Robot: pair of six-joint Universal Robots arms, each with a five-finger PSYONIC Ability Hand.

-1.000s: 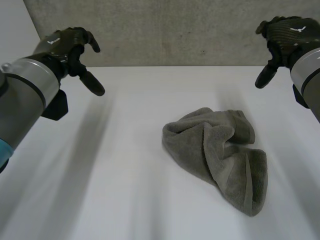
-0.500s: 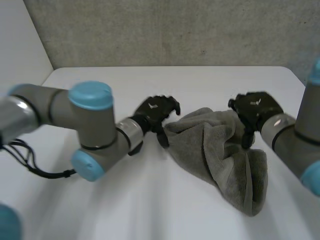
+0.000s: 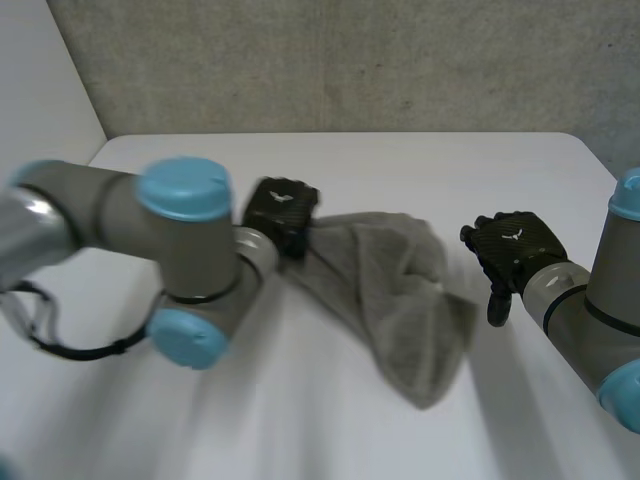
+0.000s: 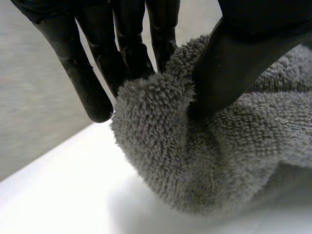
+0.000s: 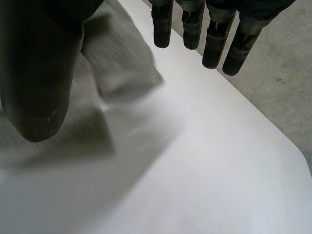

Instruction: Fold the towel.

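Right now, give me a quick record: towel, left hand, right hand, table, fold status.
towel: grey terry towel, rumpled, lying in a loose wedge mid-table
left hand: left hand at the towel's left end, thumb and fingers pinching a bunched edge
right hand: right hand beside the towel's right side, fingers straight, holding nothing
table: white table
fold status: no neat fold yet

The left hand [image 4: 127, 46] pinches a bunched fold, perhaps a corner, of the towel [image 4: 204, 161].
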